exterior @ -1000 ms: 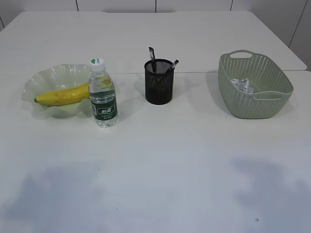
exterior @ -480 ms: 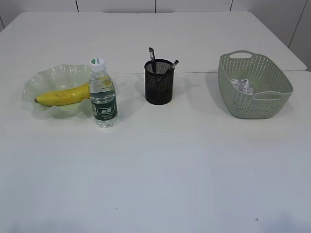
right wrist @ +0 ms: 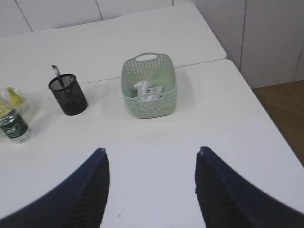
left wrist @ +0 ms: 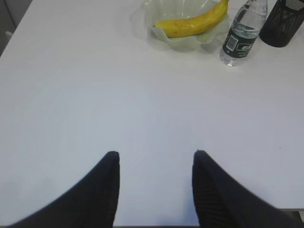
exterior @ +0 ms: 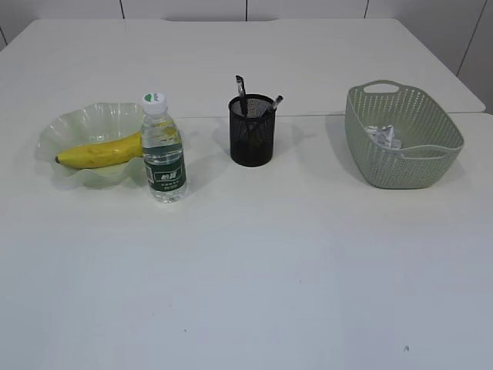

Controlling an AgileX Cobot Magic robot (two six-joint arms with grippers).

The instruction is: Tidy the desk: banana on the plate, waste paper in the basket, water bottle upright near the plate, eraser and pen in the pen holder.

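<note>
Desk at final state: banana (exterior: 98, 152) on plate (exterior: 65, 123), bottle (exterior: 162, 148) upright beside it, pen (exterior: 241, 91) in holder (exterior: 252, 131), paper (exterior: 384, 136) in basket (exterior: 404, 136); eraser unseen. Both grippers, left (left wrist: 154, 156) and right (right wrist: 149, 153), hang open, empty. Apparently no move remains.

The near half of the white counter (exterior: 246, 293) is lying bare, giving open passage from either side. Across the far half, obstacles are standing in a row: plate (exterior: 85, 123), upright water bottle (exterior: 162, 148) touching it, pen holder (exterior: 252, 129), and basket (exterior: 402, 136), with wide gaps between the last three.
</note>
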